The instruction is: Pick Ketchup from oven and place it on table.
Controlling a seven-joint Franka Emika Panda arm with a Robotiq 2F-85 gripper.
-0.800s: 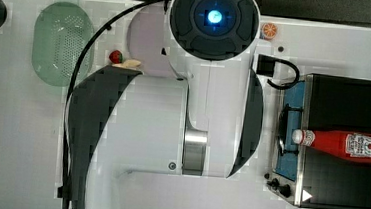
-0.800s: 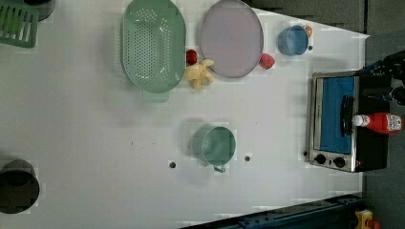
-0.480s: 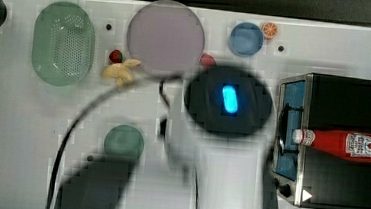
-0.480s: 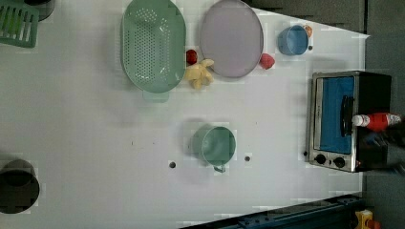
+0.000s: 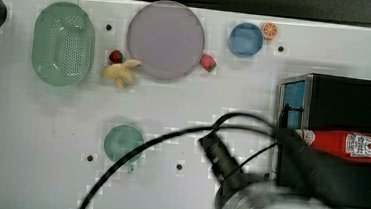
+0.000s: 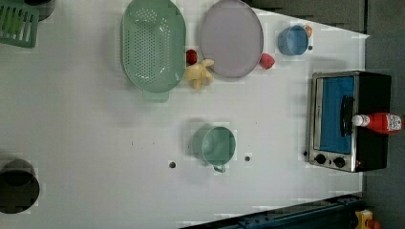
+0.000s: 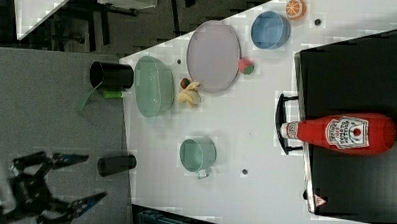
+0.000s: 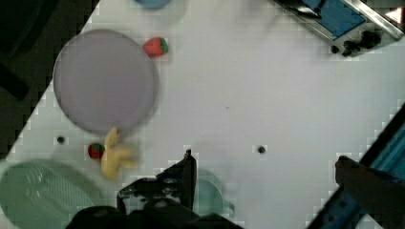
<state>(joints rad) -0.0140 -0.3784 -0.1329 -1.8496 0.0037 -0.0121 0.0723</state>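
Ketchup [image 7: 353,133] lies atop the oven [image 7: 357,87].

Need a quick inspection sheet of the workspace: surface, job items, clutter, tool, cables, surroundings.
Surface: white table, small dark holes.
Job's things: Ketchup lying on top of the oven, cap over the closed door.
Clutter: green colander, purple plate, blue bowl, green mug, strawberries, banana, orange slice, two black cups.
Tool: open, above the mug in the wrist view.
Cables: black cable looping over the table.
Surroundings: grey floor, blue rail.
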